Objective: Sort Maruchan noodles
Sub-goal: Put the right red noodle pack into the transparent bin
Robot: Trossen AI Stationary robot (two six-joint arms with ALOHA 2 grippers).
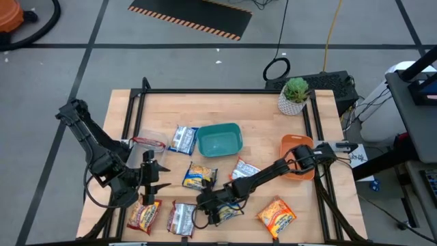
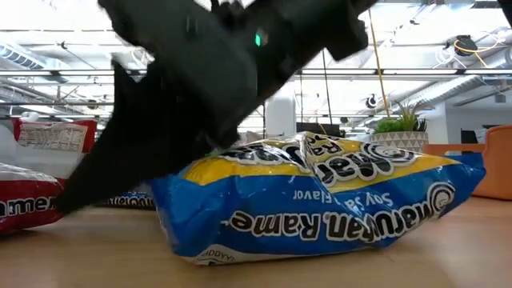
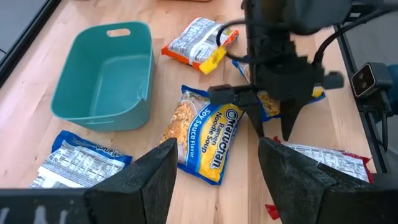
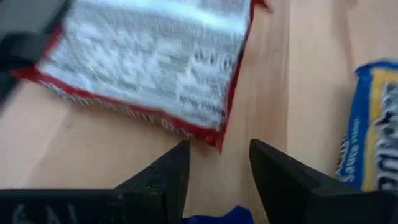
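Several Maruchan noodle packets lie flat on the wooden table. A blue-and-yellow one (image 2: 320, 200) lies near the front edge, and my right gripper (image 1: 213, 210) stands open low over its left end, with a strip of blue wrapper (image 4: 217, 216) showing between the fingers. Another blue-and-yellow packet (image 3: 199, 134) lies in the middle, and a red-edged packet (image 4: 149, 68) lies face down just left of the right gripper. My left gripper (image 3: 217, 186) hangs open above the table's left front, holding nothing. My right gripper slants down from the table's right over the left end of the blue-and-yellow packet (image 3: 267, 102), one finger (image 3: 289, 124) on either side. The packet lies on the table. Whether the fingers touch it, I cannot tell.
A teal bin (image 1: 220, 139) stands mid-table and an orange tray (image 1: 295, 145) lies at the right under the right arm. A potted plant (image 1: 295, 96) stands at the back right. Other packets lie at the front: orange (image 1: 276, 213), red (image 1: 143, 215); a blue-white (image 1: 183, 140) one lies just left of the teal bin.
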